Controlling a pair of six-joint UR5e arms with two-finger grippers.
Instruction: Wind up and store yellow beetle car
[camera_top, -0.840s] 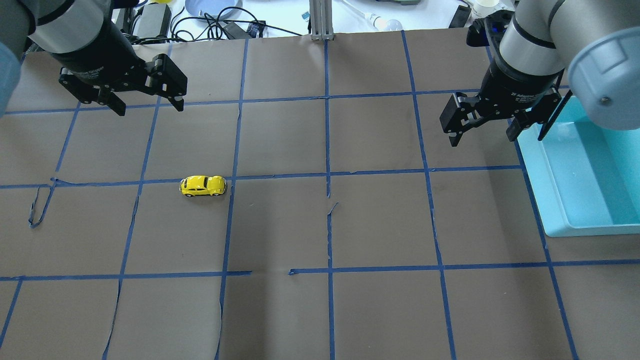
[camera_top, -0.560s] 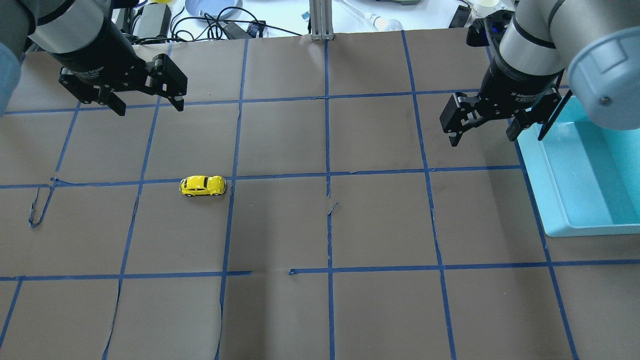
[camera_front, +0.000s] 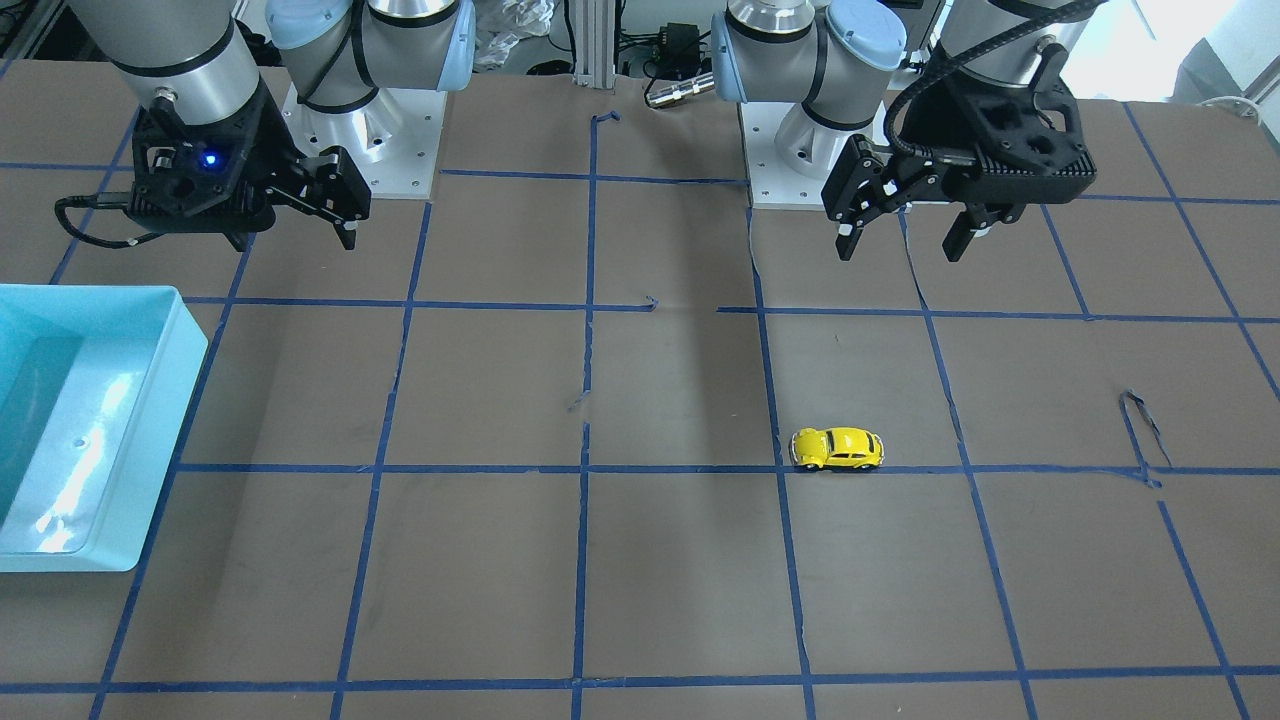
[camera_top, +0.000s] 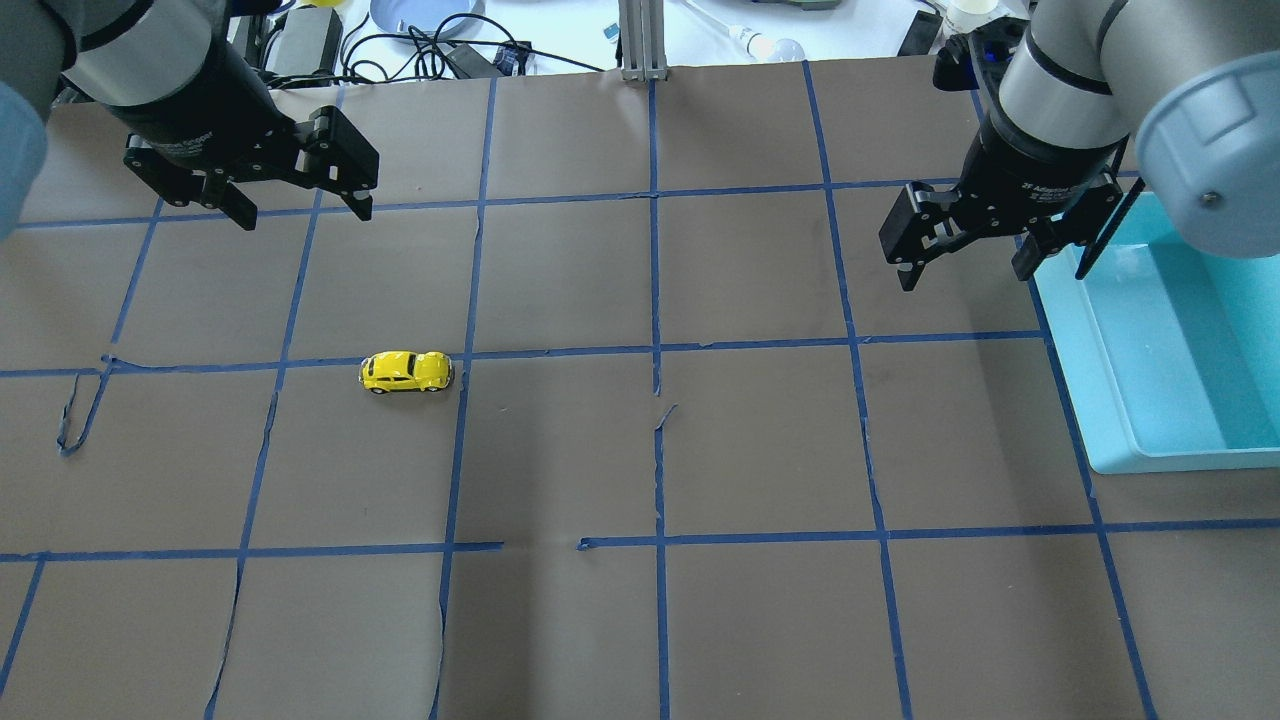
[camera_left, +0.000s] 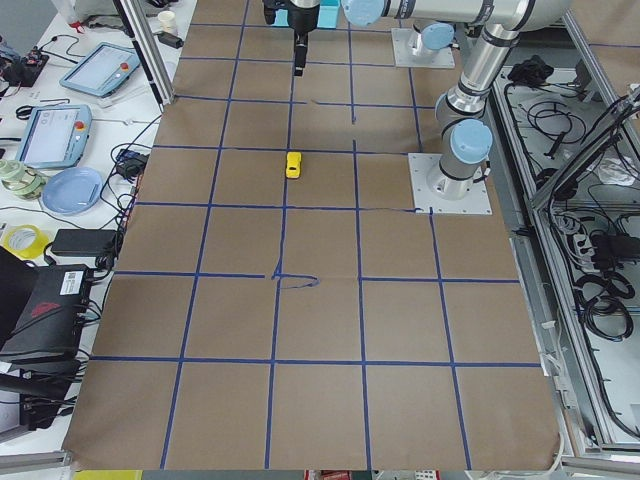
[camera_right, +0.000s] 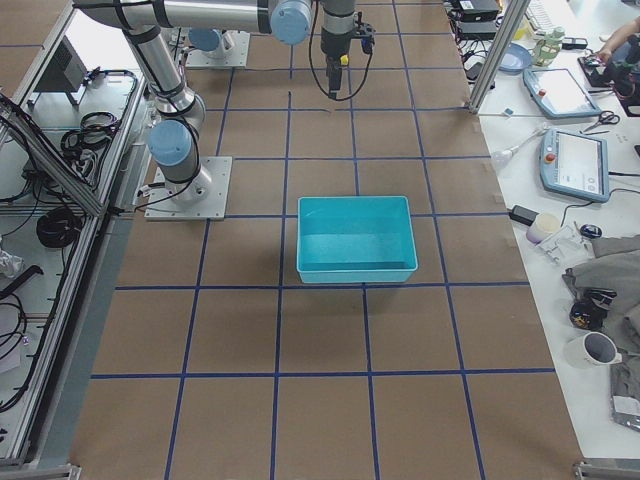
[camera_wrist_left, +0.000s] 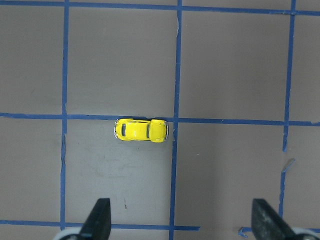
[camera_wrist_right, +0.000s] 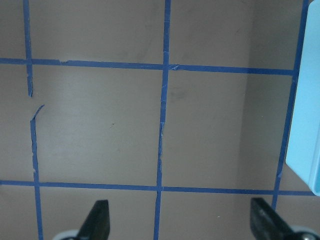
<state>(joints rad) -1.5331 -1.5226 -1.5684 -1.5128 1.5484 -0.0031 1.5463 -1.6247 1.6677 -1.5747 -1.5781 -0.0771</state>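
Note:
The yellow beetle car (camera_top: 407, 371) stands on its wheels on the brown paper, left of centre, beside a blue tape line. It also shows in the front view (camera_front: 838, 448) and in the left wrist view (camera_wrist_left: 141, 130). My left gripper (camera_top: 303, 215) is open and empty, hovering high above the table behind the car. My right gripper (camera_top: 963, 278) is open and empty, hovering at the right next to the light blue bin (camera_top: 1090, 400). The bin looks empty in the right side view (camera_right: 355, 275).
A blue tape grid covers the brown paper, with a loose tape curl (camera_top: 75, 415) at the left. An aluminium post (camera_top: 643, 40) stands at the table's far edge, with cables and a plate (camera_top: 420, 15) behind it.
My left gripper has shifted very slightly to the right. The car and the right gripper have not moved.

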